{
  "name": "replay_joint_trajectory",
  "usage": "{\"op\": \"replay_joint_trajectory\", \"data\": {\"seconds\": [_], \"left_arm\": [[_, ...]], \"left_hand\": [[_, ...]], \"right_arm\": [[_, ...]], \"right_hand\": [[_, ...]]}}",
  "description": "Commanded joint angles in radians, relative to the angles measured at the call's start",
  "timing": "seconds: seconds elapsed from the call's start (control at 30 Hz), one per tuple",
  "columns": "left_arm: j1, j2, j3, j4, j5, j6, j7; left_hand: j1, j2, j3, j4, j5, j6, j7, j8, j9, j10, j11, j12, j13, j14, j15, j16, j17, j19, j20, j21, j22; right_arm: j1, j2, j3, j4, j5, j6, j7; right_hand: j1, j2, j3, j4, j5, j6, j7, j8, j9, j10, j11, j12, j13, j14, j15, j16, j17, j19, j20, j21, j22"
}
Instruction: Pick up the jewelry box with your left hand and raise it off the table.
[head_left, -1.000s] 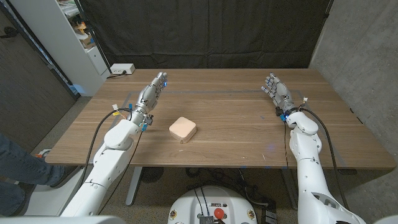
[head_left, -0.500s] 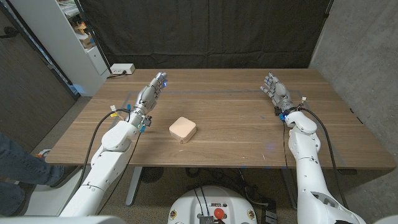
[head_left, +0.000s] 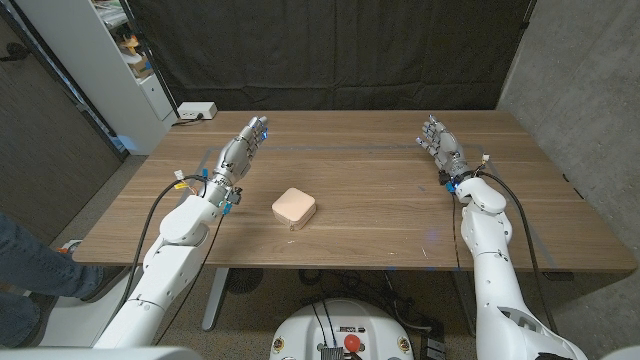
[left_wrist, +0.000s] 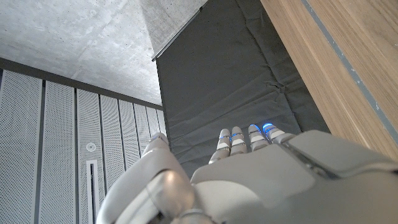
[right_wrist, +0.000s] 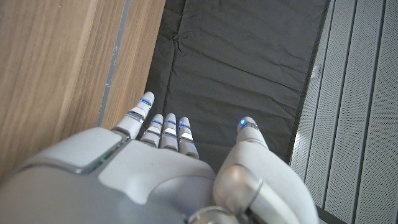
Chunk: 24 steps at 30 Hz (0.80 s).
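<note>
Head view shows us, going left to right, a grey shelving unit (head_left: 120, 60) at the room's edge and a white power strip (head_left: 196, 111) at the table's far left corner, then our left hand (head_left: 243, 150) stretched out over the wooden table (head_left: 380, 215) with its fingers extended and nothing in them. The jewelry box (head_left: 294, 208), a small pale rounded square, sits on the table nearer the front edge, just right of our left forearm and apart from the hand. Our right hand (head_left: 440, 145) is well apart on the far right, fingers spread, holding nothing. As we judge it, the reach has not begun, and the main risk is that the hand is beyond the box and must draw back and turn inward; a low, smooth-looking box could be nudged across the table or slip from a shallow grip. If the fingers close on the lid alone, it might open, though we cannot tell how it latches. The surface is bare wood grain with a faint line across it; black curtain (head_left: 330, 50) hangs behind, concrete wall to the right.
</note>
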Motion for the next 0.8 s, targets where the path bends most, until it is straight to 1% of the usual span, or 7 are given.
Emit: {"op": "replay_joint_trajectory", "data": {"seconds": [0.03,0.2,0.57,0.8], "left_arm": [[0.013,0.001,-0.004,-0.009,-0.002,-0.024,-0.017],[0.021,0.003,-0.003,-0.017,0.004,-0.029,-0.017],[0.053,0.009,-0.007,-0.059,0.024,-0.038,-0.006],[0.067,0.005,-0.011,-0.074,0.029,-0.045,0.002]], "left_hand": [[0.006,0.006,0.006,-0.006,0.000,0.009,0.004,0.003,0.003,0.007,0.001,0.001,0.004,0.000,0.001,0.002,0.004,0.002,0.006,0.004,0.003],[0.006,0.006,0.005,-0.006,0.000,0.009,0.003,0.003,0.003,0.008,0.001,0.001,0.004,0.001,0.001,0.002,0.004,0.002,0.006,0.004,0.003],[0.006,0.006,0.005,-0.007,0.000,0.010,0.002,0.003,0.003,0.008,0.000,0.001,0.004,0.001,0.001,0.002,0.004,0.002,0.008,0.004,0.003],[0.006,0.006,0.005,-0.008,0.000,0.011,0.003,0.003,0.003,0.008,-0.002,0.001,0.004,0.002,0.002,0.002,0.004,0.002,0.008,0.004,0.003]], "right_arm": [[0.008,-0.001,-0.009,0.009,-0.002,0.002,-0.007],[0.009,-0.002,-0.010,0.011,-0.002,0.003,-0.008],[0.014,-0.009,-0.006,0.016,0.005,0.004,-0.001],[0.011,-0.010,-0.002,0.013,0.013,0.009,0.007]], "right_hand": [[0.009,0.001,-0.005,-0.001,0.004,0.006,-0.005,0.006,0.002,0.002,0.001,0.007,0.003,0.000,0.010,0.003,0.000,0.001,0.006,0.006,0.004],[0.010,0.002,-0.005,-0.001,0.004,0.006,-0.006,0.007,0.002,0.002,0.002,0.007,0.003,0.001,0.009,0.003,0.000,0.001,0.006,0.006,0.004],[0.011,0.003,-0.006,-0.002,0.004,0.007,-0.006,0.007,0.002,0.002,0.001,0.007,0.003,0.001,0.010,0.004,0.000,0.000,0.006,0.006,0.004],[0.011,0.002,-0.007,-0.002,0.004,0.006,-0.006,0.007,0.002,0.002,0.000,0.007,0.003,0.001,0.009,0.003,0.000,0.001,0.006,0.007,0.004]]}}
